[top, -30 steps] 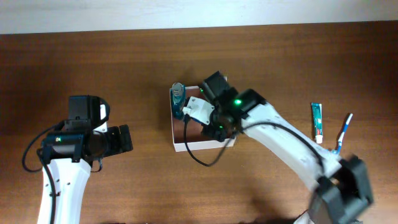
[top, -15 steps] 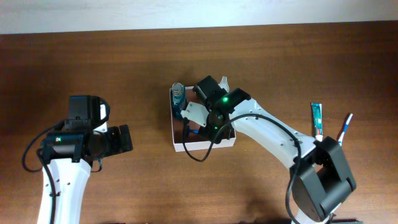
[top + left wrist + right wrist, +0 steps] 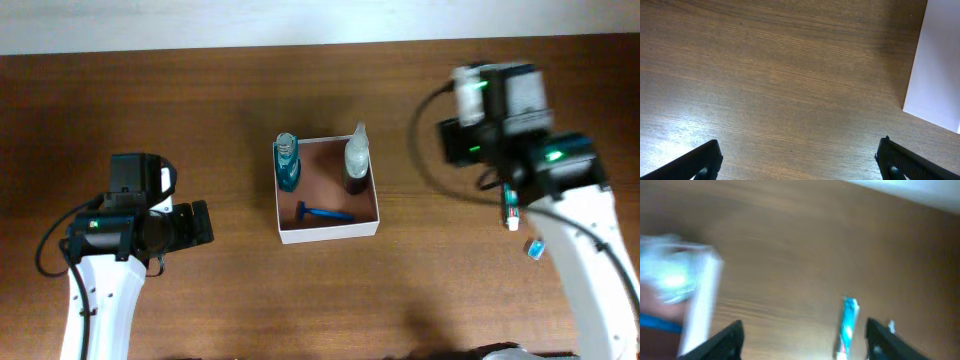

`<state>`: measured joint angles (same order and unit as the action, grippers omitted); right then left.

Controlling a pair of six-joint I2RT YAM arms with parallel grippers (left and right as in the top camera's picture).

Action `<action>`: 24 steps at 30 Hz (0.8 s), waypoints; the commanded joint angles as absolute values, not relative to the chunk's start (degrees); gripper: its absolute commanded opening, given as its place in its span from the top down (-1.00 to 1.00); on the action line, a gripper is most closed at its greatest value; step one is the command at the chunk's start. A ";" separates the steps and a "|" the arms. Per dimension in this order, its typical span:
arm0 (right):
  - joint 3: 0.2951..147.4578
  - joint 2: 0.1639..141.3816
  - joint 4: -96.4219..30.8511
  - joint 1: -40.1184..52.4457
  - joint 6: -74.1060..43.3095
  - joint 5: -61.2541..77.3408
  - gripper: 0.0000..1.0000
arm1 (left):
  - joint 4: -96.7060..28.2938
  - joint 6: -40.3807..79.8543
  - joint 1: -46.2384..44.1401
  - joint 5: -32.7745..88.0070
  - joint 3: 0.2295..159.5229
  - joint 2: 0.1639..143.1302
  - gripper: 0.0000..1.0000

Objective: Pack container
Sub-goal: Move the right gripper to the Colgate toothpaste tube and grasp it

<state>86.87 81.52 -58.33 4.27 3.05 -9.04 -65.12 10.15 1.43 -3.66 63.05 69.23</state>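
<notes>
The container (image 3: 329,232), a square white-walled box with a reddish-brown floor, sits mid-table. Inside stand a teal bottle (image 3: 287,163) in the back left corner and a clear spray bottle (image 3: 356,158) in the back right. A blue razor (image 3: 325,212) lies near its front wall. My right gripper (image 3: 805,345) is open and empty, away to the right of the container, whose wall (image 3: 702,305) blurs past at the left. A teal toothpaste tube (image 3: 846,327) lies on the table below its fingers. My left gripper (image 3: 800,167) hangs open and empty, left of the container's wall (image 3: 937,65).
The right arm (image 3: 497,110) is motion-blurred at the upper right. The toothpaste tube (image 3: 511,203) lies partly under it, with a small blue object (image 3: 534,248) nearby on the wood. My left gripper (image 3: 200,225) hovers over bare table.
The right gripper has opened, lifted out of the container and swung far to the right. The clear spray bottle now stands free in the container. The left arm has not moved.
</notes>
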 commanded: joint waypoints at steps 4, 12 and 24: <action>83.66 89.54 -59.99 -12.71 -0.91 -4.43 -0.60 | -65.12 10.68 1.67 -4.25 62.83 69.43 -0.99; 83.66 106.61 -61.34 -20.36 -0.47 -1.17 -0.60 | -65.14 10.68 1.67 -4.25 62.83 69.43 -0.99; 83.55 119.48 -58.28 -20.27 -0.01 0.36 -0.61 | -65.12 10.70 1.67 -4.25 62.83 69.43 -0.99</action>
<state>84.07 117.36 -58.72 -20.21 -0.01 -0.54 -65.10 10.15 1.43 -3.64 63.05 69.23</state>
